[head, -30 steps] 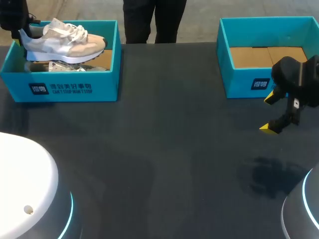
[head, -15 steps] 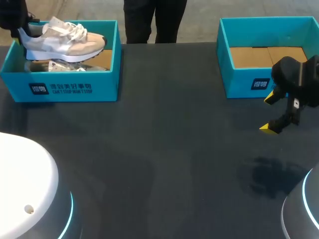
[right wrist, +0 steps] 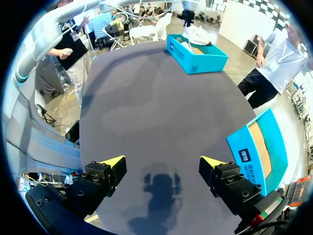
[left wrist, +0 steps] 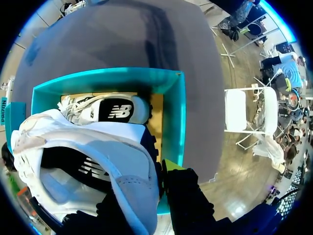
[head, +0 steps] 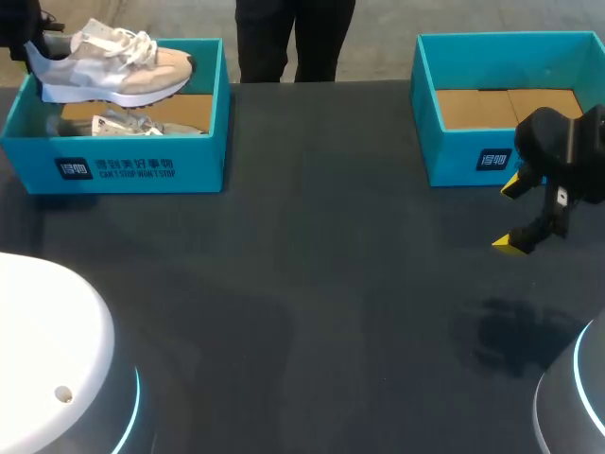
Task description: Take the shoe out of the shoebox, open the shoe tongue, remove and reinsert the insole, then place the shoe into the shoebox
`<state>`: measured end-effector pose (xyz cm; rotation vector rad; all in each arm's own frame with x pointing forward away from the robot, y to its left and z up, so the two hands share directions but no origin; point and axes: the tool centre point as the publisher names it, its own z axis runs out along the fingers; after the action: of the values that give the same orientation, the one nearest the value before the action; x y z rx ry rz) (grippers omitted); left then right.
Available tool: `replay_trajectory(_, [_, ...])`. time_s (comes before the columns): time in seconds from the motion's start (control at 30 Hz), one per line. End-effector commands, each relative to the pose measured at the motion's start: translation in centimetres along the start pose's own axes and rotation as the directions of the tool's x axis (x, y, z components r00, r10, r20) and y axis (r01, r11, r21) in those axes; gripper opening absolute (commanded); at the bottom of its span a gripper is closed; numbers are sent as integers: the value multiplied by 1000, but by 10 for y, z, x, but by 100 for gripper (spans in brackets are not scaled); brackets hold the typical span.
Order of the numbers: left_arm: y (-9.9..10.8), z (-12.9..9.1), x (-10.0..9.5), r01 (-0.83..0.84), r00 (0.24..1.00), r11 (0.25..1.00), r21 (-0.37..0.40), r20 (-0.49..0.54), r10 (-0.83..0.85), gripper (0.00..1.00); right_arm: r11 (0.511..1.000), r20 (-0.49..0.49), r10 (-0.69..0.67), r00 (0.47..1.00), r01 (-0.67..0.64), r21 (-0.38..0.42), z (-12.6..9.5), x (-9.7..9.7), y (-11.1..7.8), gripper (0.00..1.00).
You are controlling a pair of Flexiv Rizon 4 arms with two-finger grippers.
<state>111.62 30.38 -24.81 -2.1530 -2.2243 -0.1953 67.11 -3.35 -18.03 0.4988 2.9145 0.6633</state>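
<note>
My left gripper point(left wrist: 146, 183) is clamping the shoe point(head: 109, 66) by its heel above the shoebox point(head: 142, 168); my right gripper point(right wrist: 164, 164) is hovering, spread wide, over the counter point(head: 302, 284).

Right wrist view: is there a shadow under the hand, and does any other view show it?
Right wrist view: the right hand throws a dark shadow on the table under it. Head view: same shadow, a soft patch on the table.

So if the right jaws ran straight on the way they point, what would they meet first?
The dark table top, probably: it is bare ahead of the open jaws, with only their shadow on it. The blue shoebox lies off to one side.
</note>
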Motion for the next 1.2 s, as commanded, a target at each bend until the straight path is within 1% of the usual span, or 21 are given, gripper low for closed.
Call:
replay_trajectory(0.03, [-3,-8,1,2,1000,1000,-16,-1,-2,0,1000,-2,1,1000,-1,3,2,-1,1,100])
replay_trajectory(0.17, [0,-12,1,2,1000,1000,-29,-5,-2,0,1000,-2,1,1000,-1,3,2,-1,1,100])
replay_trajectory(0.47, [19,-12,4,28,1000,998,-48,-11,-28,0,1000,-2,1,1000,-1,3,2,-1,1,100])
replay_trajectory(0.6, [27,-11,1,33,999,998,-54,-11,-33,0,1000,-2,1,1000,-1,3,2,-1,1,100])
replay_trajectory(0.8, [39,-3,-3,50,998,996,-73,-23,-51,0,1000,-2,1,1000,-1,3,2,-1,1,100])
replay_trajectory(1.0, [53,9,-5,60,998,996,-65,-20,-62,0,1000,-2,1,1000,-1,3,2,-1,1,100])
replay_trajectory(1.13, [57,18,-7,67,997,995,-78,-35,-70,0,1000,-2,1,1000,-1,3,2,-1,1,100])
replay_trajectory(1.2, [61,24,-7,64,998,996,-66,-18,-66,0,1000,-2,1,1000,-1,3,2,-1,1,100])
